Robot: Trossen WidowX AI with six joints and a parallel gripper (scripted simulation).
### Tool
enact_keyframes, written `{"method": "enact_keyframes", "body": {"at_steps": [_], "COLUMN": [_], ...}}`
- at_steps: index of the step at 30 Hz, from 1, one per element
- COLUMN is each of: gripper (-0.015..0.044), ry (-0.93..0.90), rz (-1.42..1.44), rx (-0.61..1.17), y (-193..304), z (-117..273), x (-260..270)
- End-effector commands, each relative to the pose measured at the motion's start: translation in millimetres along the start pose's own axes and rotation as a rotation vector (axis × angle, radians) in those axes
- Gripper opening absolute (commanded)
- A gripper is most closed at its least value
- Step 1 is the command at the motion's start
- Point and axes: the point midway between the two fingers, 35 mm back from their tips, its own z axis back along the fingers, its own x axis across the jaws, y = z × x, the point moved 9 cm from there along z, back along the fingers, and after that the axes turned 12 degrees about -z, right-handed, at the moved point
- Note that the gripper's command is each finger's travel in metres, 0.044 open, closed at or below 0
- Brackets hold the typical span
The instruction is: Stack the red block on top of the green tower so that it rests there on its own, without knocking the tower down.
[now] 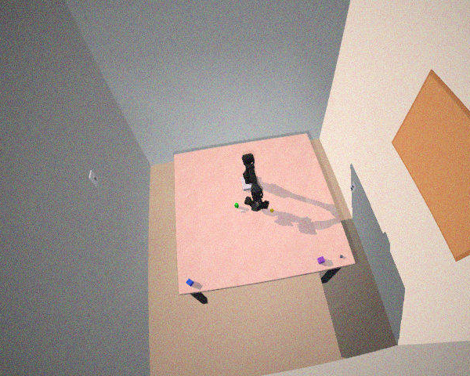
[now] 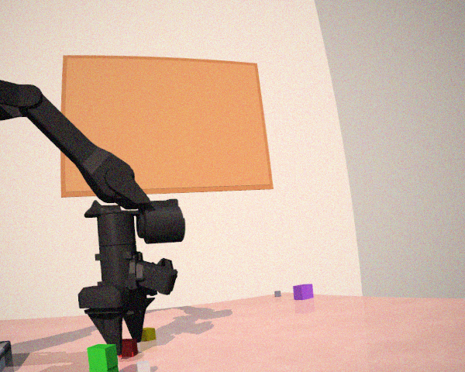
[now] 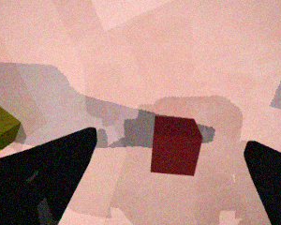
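Note:
The red block [image 2: 131,349] [image 3: 174,152] sits on the pink table, darkened by shadow. It is hidden under the arm in the top view. My gripper [image 2: 129,346] [image 3: 170,142] is open and pointing down, with its fingertips low on either side of the red block. In the wrist view the block lies between the fingertips, a little right of the image middle, with gaps on both sides. The green tower [image 1: 236,205] [image 2: 101,357] stands upright beside the gripper, nearer to the exterior view. Its lower part is cut off there, and it is out of the wrist view.
A yellow block [image 1: 272,210] [image 2: 148,334] [image 3: 3,128] lies beyond the gripper from the green tower. A small white block [image 1: 243,211] [image 2: 143,366] lies near the tower. A purple block [image 1: 320,259] [image 2: 302,291], a small grey block [image 1: 341,256] [image 2: 277,294] and a blue block [image 1: 189,282] lie farther off.

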Motion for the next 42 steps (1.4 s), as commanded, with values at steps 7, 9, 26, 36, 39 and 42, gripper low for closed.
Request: {"method": "enact_keyframes", "body": {"at_steps": [7, 9, 26, 36, 39, 42], "gripper": [0.044, 0.044, 0.0079, 0.0, 0.0, 0.0], "ry": [0.004, 0.004, 0.004, 0.004, 0.004, 0.004], "rz": [0.003, 0.003, 0.003, 0.003, 0.003, 0.003], "rx": [-0.001, -0.001, -0.001, -0.001, -0.001, -0.001], "y": [0.6, 0.6, 0.5, 0.2, 0.4, 0.5], "z": [-1.8, -1.8, -1.2, 11.7, 26.7, 42.3], "x": [-0.9, -0.9, -0.9, -0.3, 0.0, 0.0]}}
